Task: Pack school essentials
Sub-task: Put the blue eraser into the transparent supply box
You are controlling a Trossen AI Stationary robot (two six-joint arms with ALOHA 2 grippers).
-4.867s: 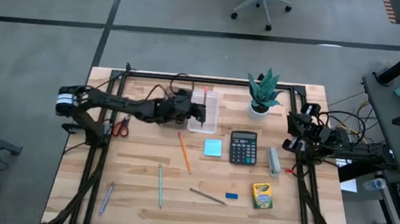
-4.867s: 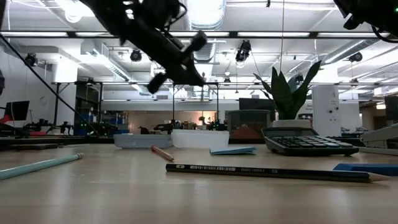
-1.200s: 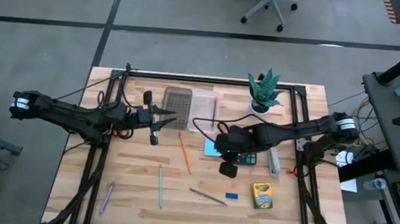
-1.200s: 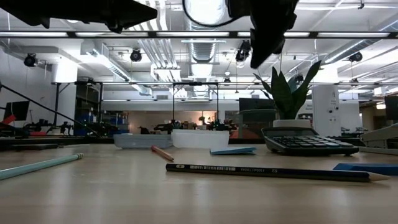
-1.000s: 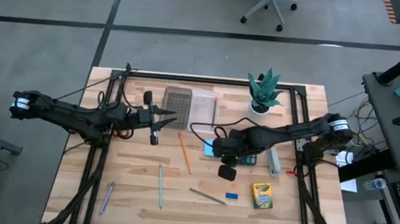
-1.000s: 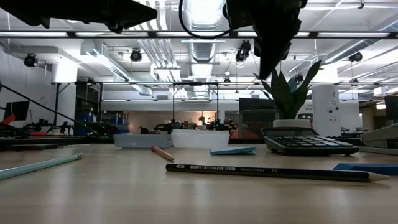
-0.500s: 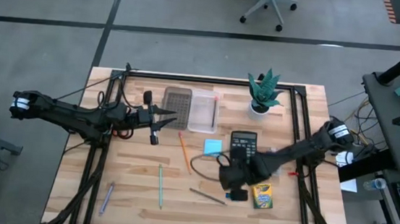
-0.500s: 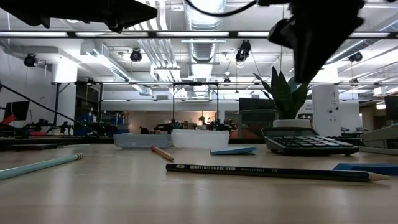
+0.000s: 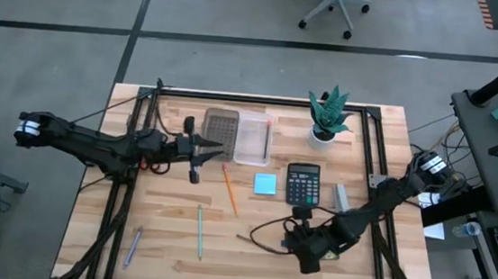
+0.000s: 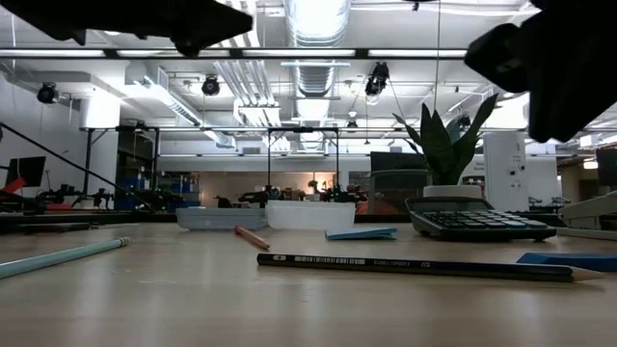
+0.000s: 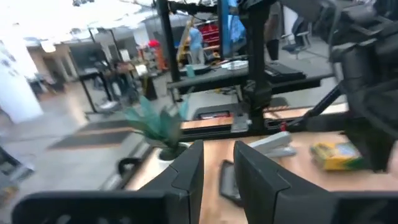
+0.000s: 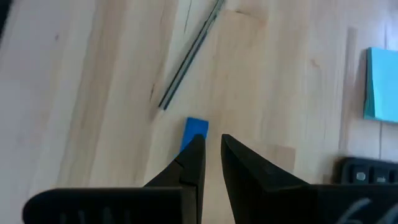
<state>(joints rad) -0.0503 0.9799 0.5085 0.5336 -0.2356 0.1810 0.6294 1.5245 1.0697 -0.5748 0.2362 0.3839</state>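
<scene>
My right gripper (image 9: 298,245) hangs shut, slanting down over the table's near right part. Its tips (image 12: 211,142) stand just short of the blue eraser (image 12: 196,130), which lies flat on the wood. A grey pencil (image 12: 189,56) lies beyond the eraser. The light-blue sticky pad (image 9: 265,184), orange pencil (image 9: 229,190), green pencil (image 9: 199,232) and blue pen (image 9: 133,247) lie loose on the table. The crayon box (image 11: 336,155) shows clearly only in the left wrist view. My left gripper (image 9: 214,151) is level in the air beside the dark tray (image 9: 221,132), its fingers a narrow gap apart with nothing between them.
A clear case (image 9: 254,138) lies next to the dark tray at the back. A potted plant (image 9: 326,119), a calculator (image 9: 303,183) and a grey stapler (image 9: 341,197) stand on the right half. Black frame rails (image 9: 116,209) run along both table sides.
My right gripper has swung from above the sticky pad and calculator toward the table's near edge, sinking and rolling as it went. It now hangs over the blue eraser, shut as before. A pencil now lies in the clear case; nothing else on the table has shifted.
</scene>
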